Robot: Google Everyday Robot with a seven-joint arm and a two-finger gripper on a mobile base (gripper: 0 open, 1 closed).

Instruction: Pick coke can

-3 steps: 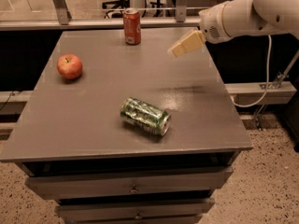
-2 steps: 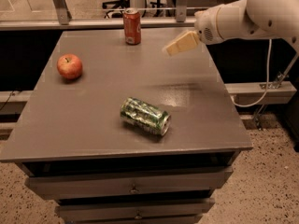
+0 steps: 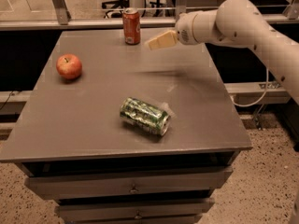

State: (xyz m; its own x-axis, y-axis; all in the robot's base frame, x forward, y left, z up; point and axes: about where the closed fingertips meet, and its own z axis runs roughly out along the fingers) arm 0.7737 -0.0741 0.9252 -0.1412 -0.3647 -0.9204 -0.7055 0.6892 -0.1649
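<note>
End effector (image 3: 159,40) hovers just beside upright coke can (image 3: 131,27).

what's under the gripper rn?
Under the tan wedge-shaped gripper, hovering near the far edge: only bare grey tabletop with its shadow. The upright red-orange metal coke can stands beside it, apart, not under. The gripper itself covers a small patch of tabletop.

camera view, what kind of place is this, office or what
Probably an office or lab: a grey flat-topped drawer cabinet, a black wheeled office chair behind a metal rail, and a speckled hard floor. The tan gripper hovers beside the upright red-orange metal coke can at the far edge.
</note>
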